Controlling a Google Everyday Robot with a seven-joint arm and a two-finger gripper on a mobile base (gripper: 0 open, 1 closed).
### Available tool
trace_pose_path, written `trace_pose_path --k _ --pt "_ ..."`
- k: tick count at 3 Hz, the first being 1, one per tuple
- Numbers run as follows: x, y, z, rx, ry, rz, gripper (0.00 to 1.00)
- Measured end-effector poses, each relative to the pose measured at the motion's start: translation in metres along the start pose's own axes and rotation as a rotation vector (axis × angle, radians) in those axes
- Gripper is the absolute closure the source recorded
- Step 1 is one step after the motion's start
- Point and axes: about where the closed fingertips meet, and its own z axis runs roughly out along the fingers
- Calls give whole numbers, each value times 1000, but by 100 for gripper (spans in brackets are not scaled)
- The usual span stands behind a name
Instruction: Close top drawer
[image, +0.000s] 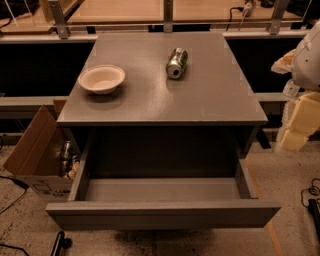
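Note:
The top drawer (162, 214) of the grey cabinet (165, 100) is pulled far out toward me. Its flat handleless front panel is nearest the camera and its inside (162, 189) looks empty. My gripper (298, 127) shows as cream-coloured parts on a white arm at the right edge of the view. It is higher than the cabinet top, to the right of the cabinet, and apart from the drawer. It holds nothing that I can see.
A white bowl (101, 78) and a green can (176, 63) lying on its side rest on the cabinet top. An open cardboard box (35, 150) stands on the floor left of the cabinet. Cables (312, 200) lie on the floor at the right. A railing runs behind.

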Motion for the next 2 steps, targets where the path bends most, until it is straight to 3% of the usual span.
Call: trace_pose_path --k 1,2 --pt "0 0 0 12 -13 4 0" --pt "2 7 9 27 -67 28 0"
